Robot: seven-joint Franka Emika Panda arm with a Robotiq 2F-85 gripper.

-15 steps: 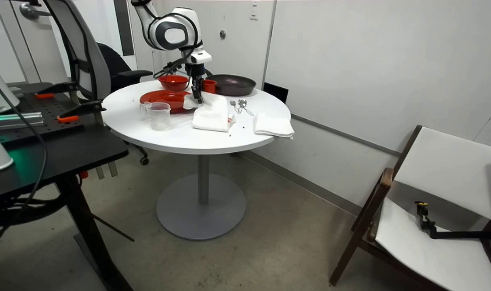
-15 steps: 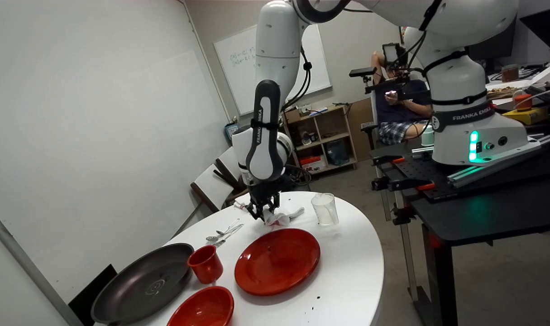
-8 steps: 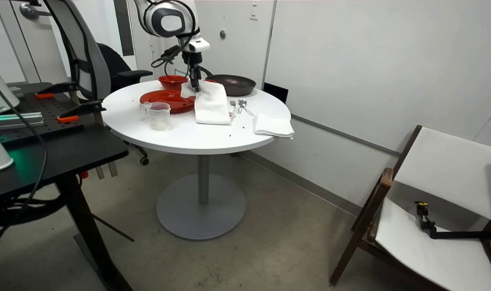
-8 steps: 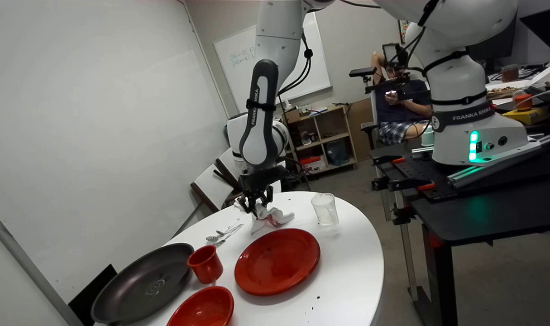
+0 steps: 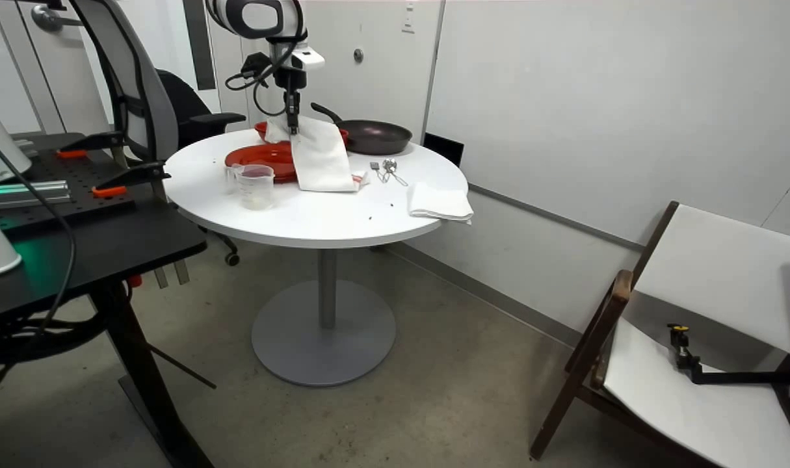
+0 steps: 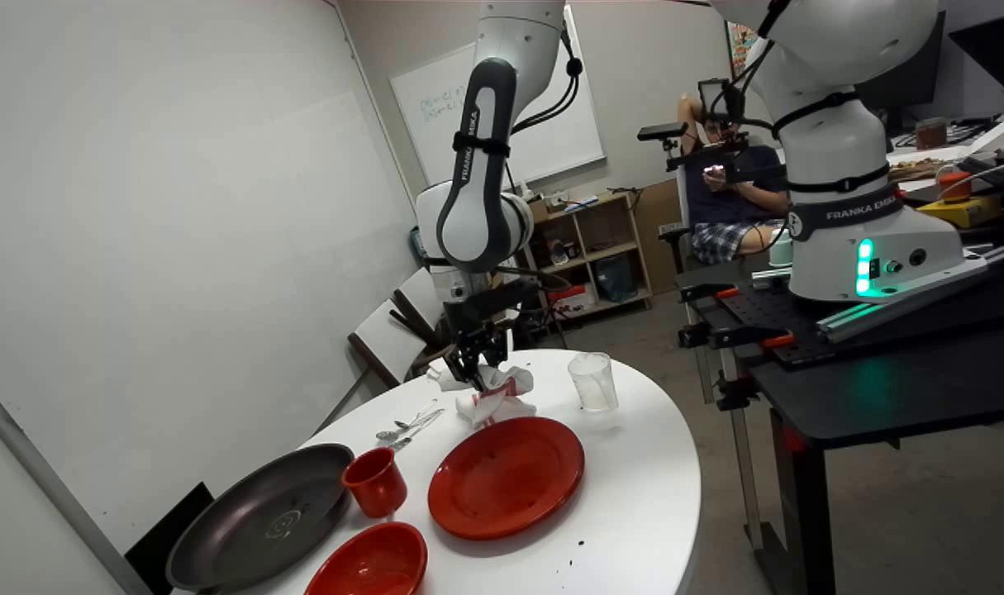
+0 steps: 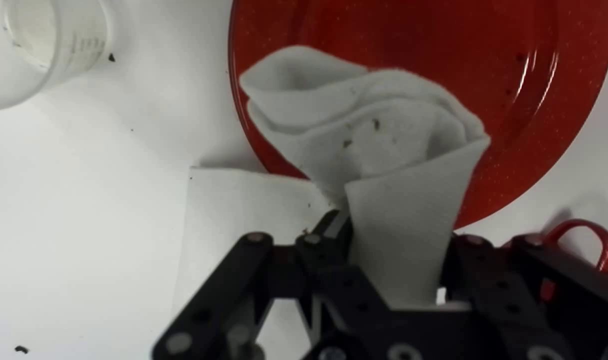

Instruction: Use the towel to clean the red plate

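Note:
A white towel (image 7: pixel 409 200) with a red stripe is bunched between my gripper's (image 7: pixel 396 230) fingers, which press on it from both sides. In the wrist view its upper folds overlap the near rim of the red plate (image 7: pixel 434 40), and dark specks lie on it. In both exterior views the towel (image 5: pixel 320 159) (image 6: pixel 502 405) hangs from the gripper (image 5: pixel 294 127) (image 6: pixel 478 368), with its lower part down at the table. The plate (image 5: pixel 258 156) (image 6: pixel 506 479) lies flat beside it with a few dark specks. Where towel and plate touch, I cannot tell.
A clear measuring cup (image 5: pixel 256 188) stands close to the plate. A red bowl (image 6: pixel 373 562), a red mug (image 6: pixel 375 483) and a dark pan (image 5: pixel 375 136) are on the round table (image 5: pixel 284 224). Metal utensils (image 5: pixel 388 169) and a folded white cloth (image 5: pixel 440 203) lie there too.
My gripper has risen and shifted in both exterior views, toward the bowl side in one of them. The towel has come up with it and hangs more stretched out. The plate has not moved.

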